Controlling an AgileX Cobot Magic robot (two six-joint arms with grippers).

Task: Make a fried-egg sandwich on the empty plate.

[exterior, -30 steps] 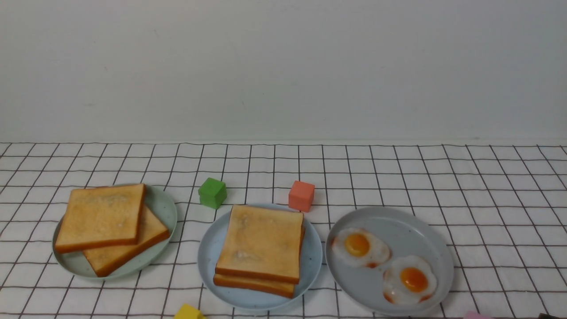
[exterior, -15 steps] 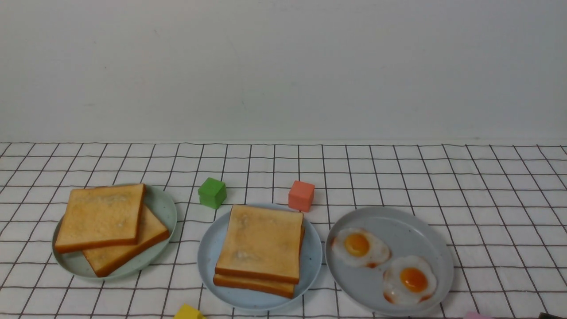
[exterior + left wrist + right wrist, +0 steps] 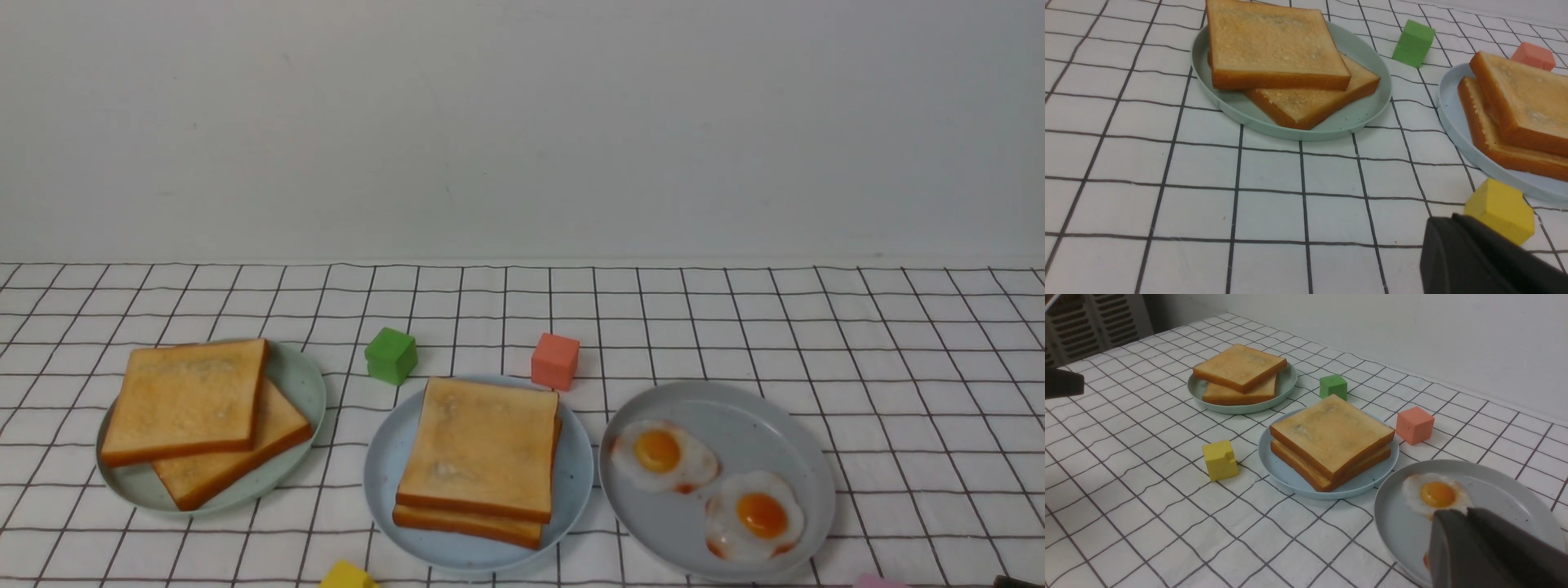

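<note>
Two square golden toast slices [image 3: 482,449] lie stacked on the light blue plate [image 3: 390,469] at the centre front; no egg shows between them from any view. The same stack [image 3: 1331,435] appears in the right wrist view. My left gripper [image 3: 1443,221] is shut and empty, low over the cloth beside a yellow cube [image 3: 1500,208]. My right gripper [image 3: 1466,512] hangs in front of the grey plate [image 3: 1396,522], its fingers together with nothing in them, well above the table. In the front view neither gripper's jaws show.
A pale green plate [image 3: 300,384] at the left holds two more toast slices [image 3: 188,400]. The grey plate [image 3: 735,408] at the right carries two fried eggs [image 3: 663,456] [image 3: 755,516]. A green cube [image 3: 392,355] and an orange-red cube [image 3: 556,360] stand behind the blue plate.
</note>
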